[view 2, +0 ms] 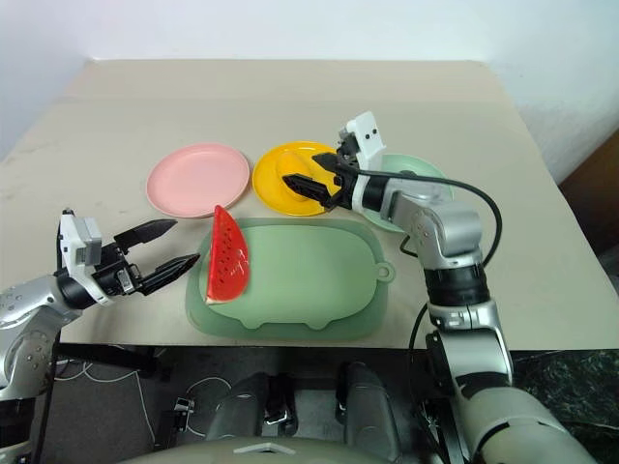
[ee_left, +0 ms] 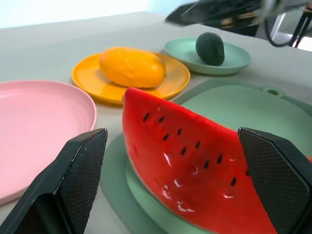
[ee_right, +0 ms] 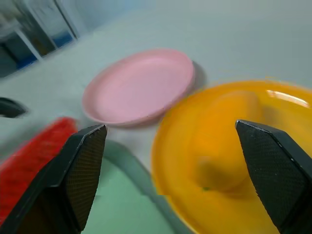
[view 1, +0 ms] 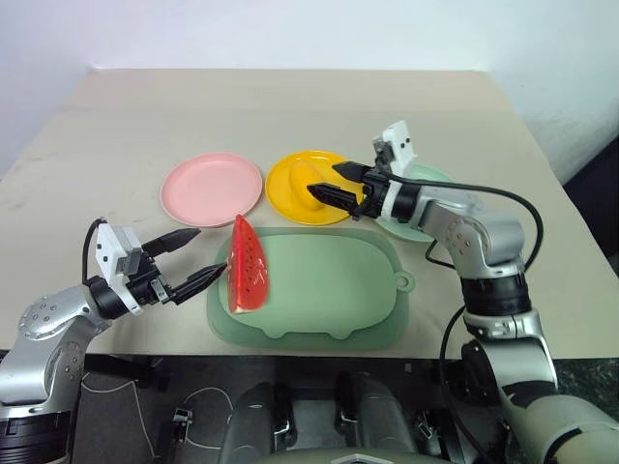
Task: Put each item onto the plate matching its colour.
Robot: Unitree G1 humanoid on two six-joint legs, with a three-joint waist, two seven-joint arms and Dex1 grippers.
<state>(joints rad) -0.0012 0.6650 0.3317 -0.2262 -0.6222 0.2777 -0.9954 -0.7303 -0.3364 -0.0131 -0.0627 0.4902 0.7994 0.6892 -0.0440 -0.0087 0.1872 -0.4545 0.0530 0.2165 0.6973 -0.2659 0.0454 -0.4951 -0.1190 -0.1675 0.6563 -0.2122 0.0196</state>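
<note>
Watermelon wedge [view 1: 248, 266] upright on the near-left edge of the pale green mat [view 1: 329, 300], just ahead of the left gripper [view 1: 193, 259] — jaws apart, empty. Risk: a thin wedge standing on its rind may topple or slide if one finger touches first. Beyond lies the empty pink plate [view 1: 211, 188], its path unobstructed. Farther right, the mango [ee_left: 131, 67] sits on the yellow plate [ee_left: 87, 80] under the right gripper [view 1: 340, 184] — jaws apart, empty. Avocado [ee_left: 210, 48] on the mint plate [ee_left: 234, 61].
</note>
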